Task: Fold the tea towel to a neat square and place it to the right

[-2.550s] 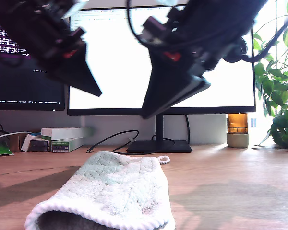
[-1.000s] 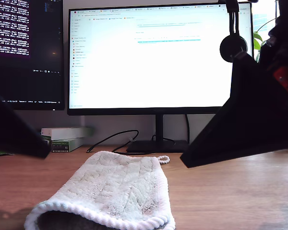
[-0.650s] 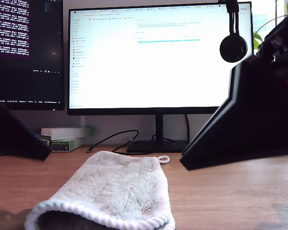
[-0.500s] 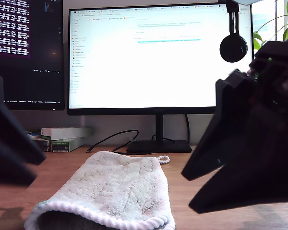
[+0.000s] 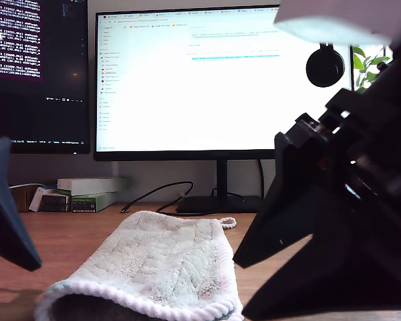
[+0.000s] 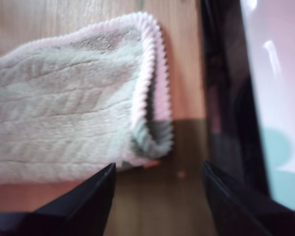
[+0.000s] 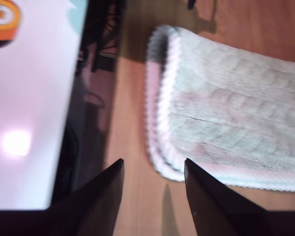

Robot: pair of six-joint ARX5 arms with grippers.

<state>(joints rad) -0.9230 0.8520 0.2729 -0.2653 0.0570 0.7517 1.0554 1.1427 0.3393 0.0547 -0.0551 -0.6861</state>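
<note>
Both my first gripper [image 6: 157,184] and my second gripper [image 7: 154,184] hover with jaws spread, holding nothing, above the folded tea towel [image 5: 157,264] on the desk [image 5: 73,237].

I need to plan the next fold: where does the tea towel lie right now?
The tea towel lies folded on the wooden desk at the exterior view's lower centre, in front of the bright monitor's stand, between two open grippers, touched by neither.

Two monitors [image 5: 187,80], hanging headphones [image 5: 324,65], stacked boxes [image 5: 87,193] and a plant [image 5: 369,63] behind the desk [image 5: 80,234].
</note>
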